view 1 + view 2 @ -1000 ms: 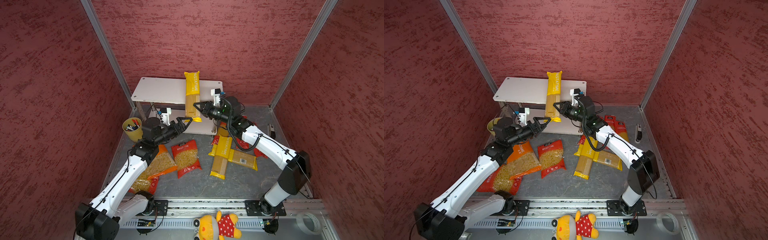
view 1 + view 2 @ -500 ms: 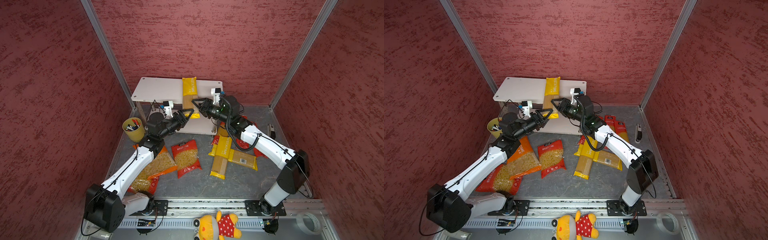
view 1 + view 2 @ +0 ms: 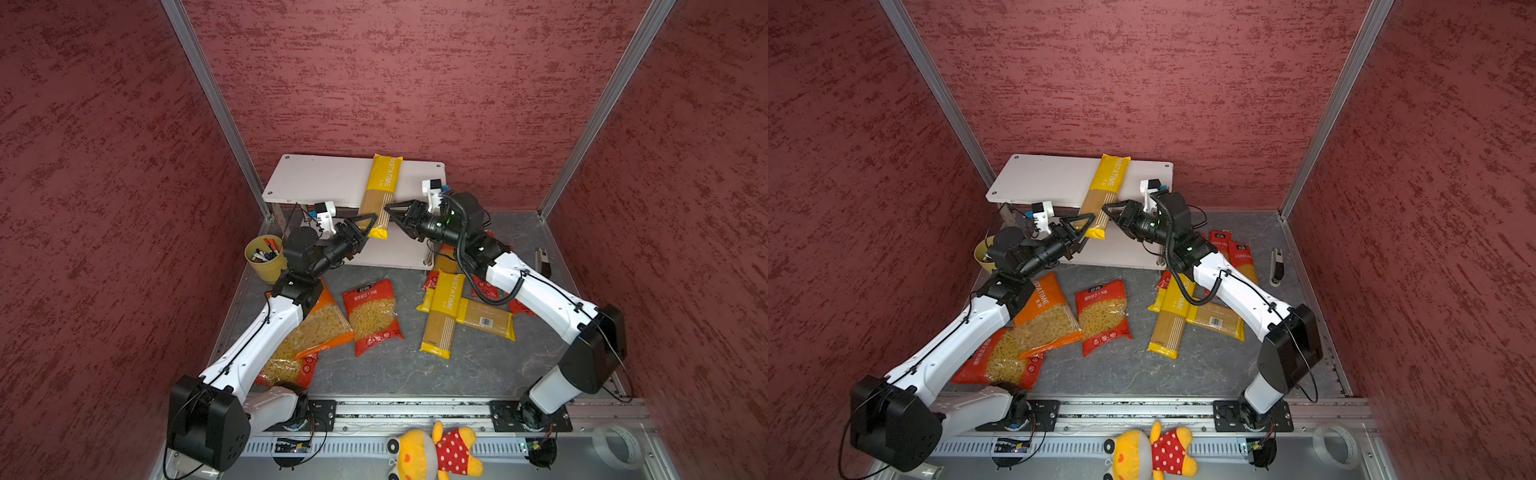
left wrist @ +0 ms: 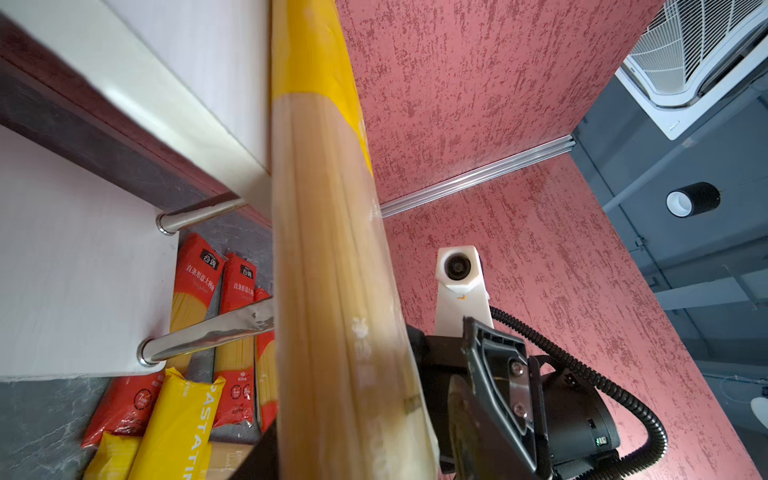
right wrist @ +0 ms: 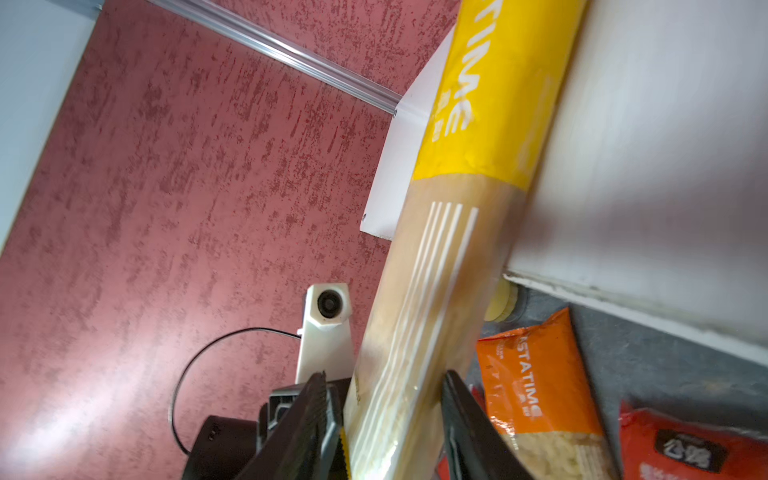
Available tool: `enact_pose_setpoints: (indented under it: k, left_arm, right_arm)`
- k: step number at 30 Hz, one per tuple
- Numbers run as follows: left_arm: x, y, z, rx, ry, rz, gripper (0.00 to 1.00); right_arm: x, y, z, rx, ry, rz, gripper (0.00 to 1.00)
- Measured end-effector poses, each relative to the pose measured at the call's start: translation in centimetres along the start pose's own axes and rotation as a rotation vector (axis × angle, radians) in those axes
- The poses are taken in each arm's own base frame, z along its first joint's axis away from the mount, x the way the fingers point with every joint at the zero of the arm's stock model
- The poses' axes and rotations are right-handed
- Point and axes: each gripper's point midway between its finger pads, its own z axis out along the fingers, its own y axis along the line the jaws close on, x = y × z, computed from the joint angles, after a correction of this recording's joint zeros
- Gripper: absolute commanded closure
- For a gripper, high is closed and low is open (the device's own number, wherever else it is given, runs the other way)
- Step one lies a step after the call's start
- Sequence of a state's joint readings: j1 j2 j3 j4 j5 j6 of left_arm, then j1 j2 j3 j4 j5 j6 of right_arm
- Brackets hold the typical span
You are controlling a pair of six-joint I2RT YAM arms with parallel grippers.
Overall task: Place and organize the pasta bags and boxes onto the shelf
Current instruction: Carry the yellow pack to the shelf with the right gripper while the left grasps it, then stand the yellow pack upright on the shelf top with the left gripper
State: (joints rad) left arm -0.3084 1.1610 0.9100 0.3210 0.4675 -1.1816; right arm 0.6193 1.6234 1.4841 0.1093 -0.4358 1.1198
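While one yellow spaghetti pack (image 3: 380, 189) lay lengthwise across the top board of the white shelf (image 3: 320, 180), its near end jutted out past the front edge, and both pincers were at that end. The left pincer (image 3: 368, 226) sat at the overhanging tip with a jaw on either side of it; whether they pressed on the pack could not be told. The right pincer (image 5: 384, 374) bracketed the pack from the opposite side, one jaw close against each edge, yet a firm grip could not be told either. On the desk (image 3: 399, 374) lay two crossed yellow packs (image 3: 446, 299), a red short-pasta bag (image 3: 372, 318), the orange macaroni bag (image 3: 322, 328) partly under the left arm, and red spaghetti packs (image 3: 1239, 259) beside the right arm.
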Motion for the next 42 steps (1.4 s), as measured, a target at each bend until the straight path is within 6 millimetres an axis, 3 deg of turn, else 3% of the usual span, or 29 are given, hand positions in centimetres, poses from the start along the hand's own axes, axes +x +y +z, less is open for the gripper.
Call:
enact_pose_setpoints:
  k: [2,5,14,18,22,26,30,33,35,42]
  left_arm:
    - [0.4,0.5,-0.3,-0.007,0.0,-0.019,0.31]
    - [0.7,1.0,-0.1,-0.015,-0.004,-0.045,0.3]
    - [0.8,1.1,1.2,-0.001,-0.042,-0.107,0.57]
    - [0.5,0.8,1.1,-0.008,-0.067,-0.1,0.7]
    - [0.1,0.4,0.9,-0.036,-0.082,-0.085,0.82]
    - [-0.5,0.6,0.3,-0.061,-0.089,-0.078,0.9]
    - [-2.4,0.9,-1.5,-0.098,-0.136,-0.08,0.93]
    - [-4.8,1.2,-3.6,-0.134,-0.192,-0.086,0.95]
    - [-6.9,1.6,-5.1,-0.157,-0.232,-0.095,0.95]
    - [-13.7,2.6,-10.3,-0.204,-0.33,-0.131,0.96]
  right_arm:
    - [0.2,-0.1,0.1,-0.004,0.013,0.011,0.76]
    - [0.5,-0.4,0.4,-0.005,0.03,0.019,0.79]
    - [0.7,-1.3,-0.2,-0.01,0.035,0.025,0.64]
    - [0.7,-2.9,-2.7,0.026,0.012,0.033,0.63]
    - [-1.1,-4.1,-6.3,0.06,-0.072,0.033,0.63]
    - [-1.7,-5.8,-8.7,0.1,-0.132,0.034,0.63]
    - [0.3,-9.7,-9.2,0.166,-0.114,0.081,0.64]
    - [2.4,-13.7,-9.7,0.241,-0.084,0.141,0.64]
    - [3.3,-15.3,-10.0,0.272,-0.071,0.167,0.65]
    - [3.3,-15.4,-10.0,0.263,-0.082,0.17,0.66]
